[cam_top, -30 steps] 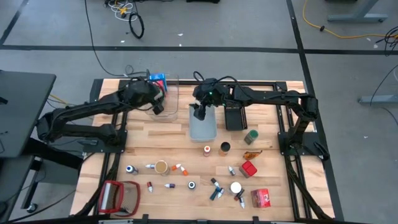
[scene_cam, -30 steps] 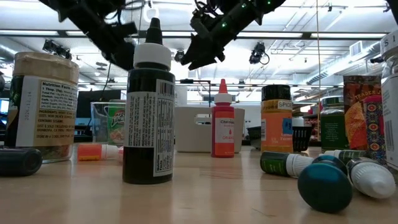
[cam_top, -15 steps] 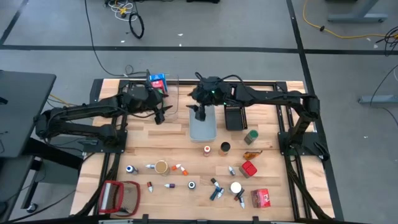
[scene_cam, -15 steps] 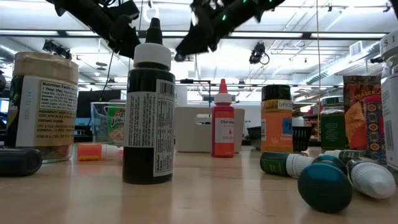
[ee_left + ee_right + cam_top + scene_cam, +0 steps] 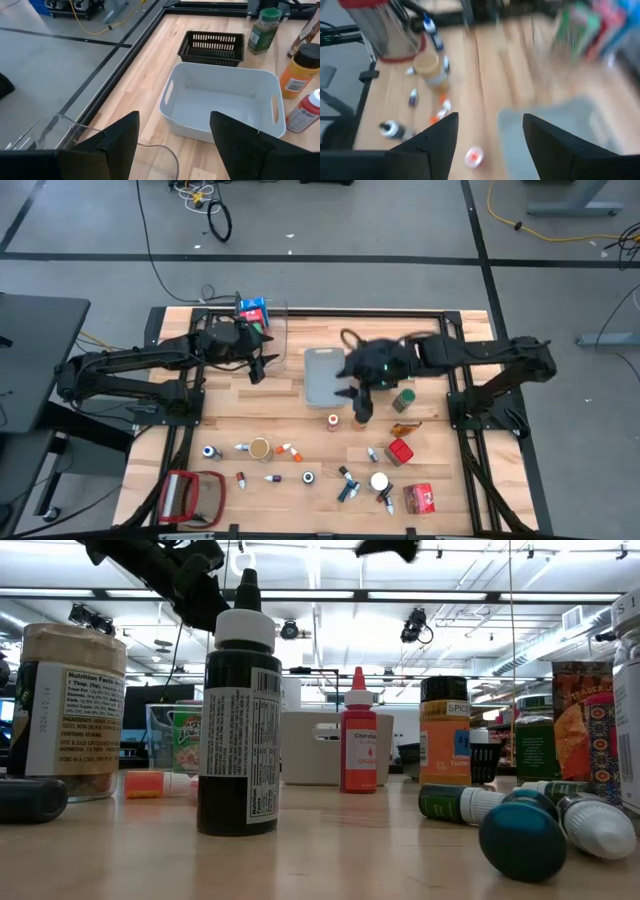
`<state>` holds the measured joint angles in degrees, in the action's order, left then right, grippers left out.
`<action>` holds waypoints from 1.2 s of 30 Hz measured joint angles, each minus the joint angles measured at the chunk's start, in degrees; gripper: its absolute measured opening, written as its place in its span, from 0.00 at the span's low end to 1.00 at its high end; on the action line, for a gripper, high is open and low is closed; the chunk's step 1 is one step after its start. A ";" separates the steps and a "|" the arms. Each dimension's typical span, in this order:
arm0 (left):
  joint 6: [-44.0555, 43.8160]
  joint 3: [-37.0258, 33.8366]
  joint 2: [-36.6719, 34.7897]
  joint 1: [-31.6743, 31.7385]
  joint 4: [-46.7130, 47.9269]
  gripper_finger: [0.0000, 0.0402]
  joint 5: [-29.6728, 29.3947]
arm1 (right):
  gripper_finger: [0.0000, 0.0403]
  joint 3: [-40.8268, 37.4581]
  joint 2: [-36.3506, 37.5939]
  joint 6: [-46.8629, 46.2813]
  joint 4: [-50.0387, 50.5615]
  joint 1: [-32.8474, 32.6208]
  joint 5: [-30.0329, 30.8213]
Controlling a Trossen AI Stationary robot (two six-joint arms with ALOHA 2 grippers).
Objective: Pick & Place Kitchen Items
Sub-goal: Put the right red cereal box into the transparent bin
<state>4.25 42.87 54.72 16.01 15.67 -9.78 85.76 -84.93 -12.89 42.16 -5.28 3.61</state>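
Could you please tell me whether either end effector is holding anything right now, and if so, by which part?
Nothing is held. The left end effector is open and empty near the clear bin; the right end effector is open and empty too.

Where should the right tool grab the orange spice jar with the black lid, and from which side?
Probably from straight above, jaws across the round body just under the black lid. The orange spice jar stands upright with bare table around it; the small red-capped bottle beside it is apart. The right tool, open, hangs almost over it.
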 joint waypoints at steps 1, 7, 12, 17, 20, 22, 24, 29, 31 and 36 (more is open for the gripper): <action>0.00 0.00 0.00 0.00 -0.01 0.63 0.00 | 0.60 0.00 0.06 -3.40 2.16 -1.21 0.02; -1.15 0.00 0.00 0.02 -0.25 0.63 -0.02 | 0.64 0.00 0.11 -26.17 12.70 -7.56 -4.97; -4.92 0.00 0.00 0.02 -0.90 0.63 0.02 | 0.65 0.00 0.09 -39.86 19.58 -12.10 -8.72; -6.84 0.00 0.00 0.04 -3.43 0.63 0.06 | 0.63 0.00 0.07 -49.47 23.37 -16.24 -10.70; -6.75 0.00 0.00 0.04 -3.64 0.63 0.18 | 0.62 0.00 -0.16 -56.19 25.39 -18.48 -10.31; -6.16 0.00 0.00 0.04 -3.64 0.63 0.20 | 0.61 -0.22 -0.47 -59.99 26.04 -20.31 -10.13; -5.48 0.00 0.00 0.04 -3.64 0.63 0.22 | 0.61 -1.07 -0.45 -65.17 25.90 -21.93 -10.32; -2.89 0.00 0.00 0.04 -3.64 0.63 0.16 | 0.61 -4.04 -0.45 -80.52 25.99 -27.00 -14.53; -1.06 0.00 0.00 0.04 -3.64 0.63 0.18 | 0.61 -5.54 -0.45 -88.53 25.71 -29.19 -17.39; 3.13 0.00 0.00 0.04 -3.64 0.63 0.17 | 0.61 -9.89 -0.45 -102.95 14.26 -33.81 -23.86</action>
<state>7.38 42.87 54.72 16.05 12.03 -9.61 75.86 -85.38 -115.84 56.42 -39.09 -20.25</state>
